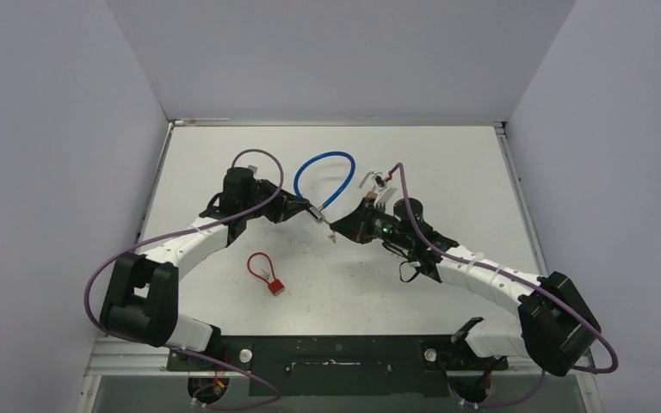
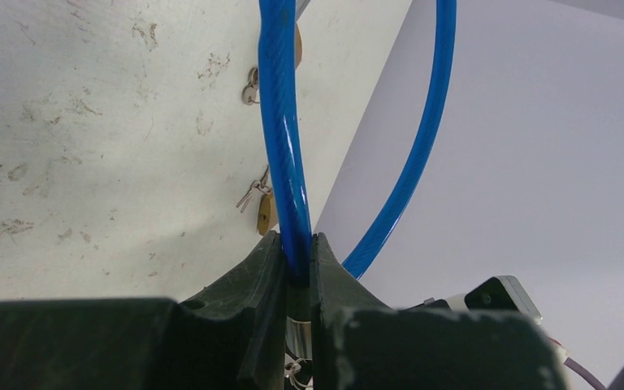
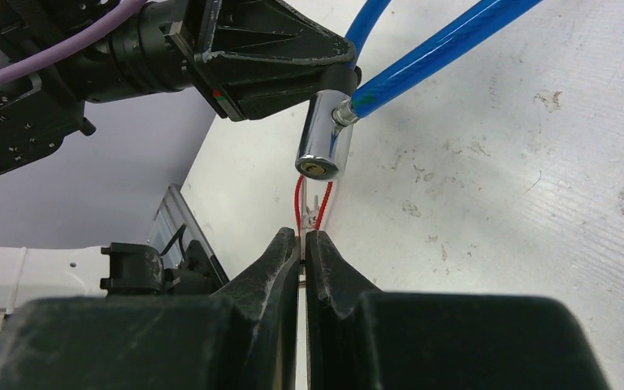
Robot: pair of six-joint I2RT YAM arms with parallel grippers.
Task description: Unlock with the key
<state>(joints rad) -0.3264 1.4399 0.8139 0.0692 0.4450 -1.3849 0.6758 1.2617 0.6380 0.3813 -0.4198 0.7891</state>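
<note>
Ok, status: left end effector (image 1: pixel 314 211) is clamped tight on the blue cable (image 2: pixel 280 138) right where it enters the chrome lock barrel (image 3: pixel 322 146). It appears to hold the barrel up off the desk (image 1: pixel 447 172), roughly mid-desk, with the keyhole (image 3: pixel 315 169) end facing the right arm. Right end effector (image 3: pixel 303 237) is closed to a sliver on what looks like the key (image 3: pixel 315 210): a thin pale blade shows just past the tips, near the keyhole but not in it, a bit below its line. Handling, my read: the barrel is small, hard, polished metal, so slippery. It hangs off a springy coated cable that will flex and twist under insertion push. Gripping the cable right at the barrel is the sane hold, since the coating gives friction and the lever is short. The key is light, thin and stiff, and can pivot in a 2-finger pinch, so hold it flat by the bow, blade along the fingers. Risk: the barrel swings away on contact. The small red lock (image 1: pixel 275 287) lies loose on the desk nearer the bases, not involved.
</note>
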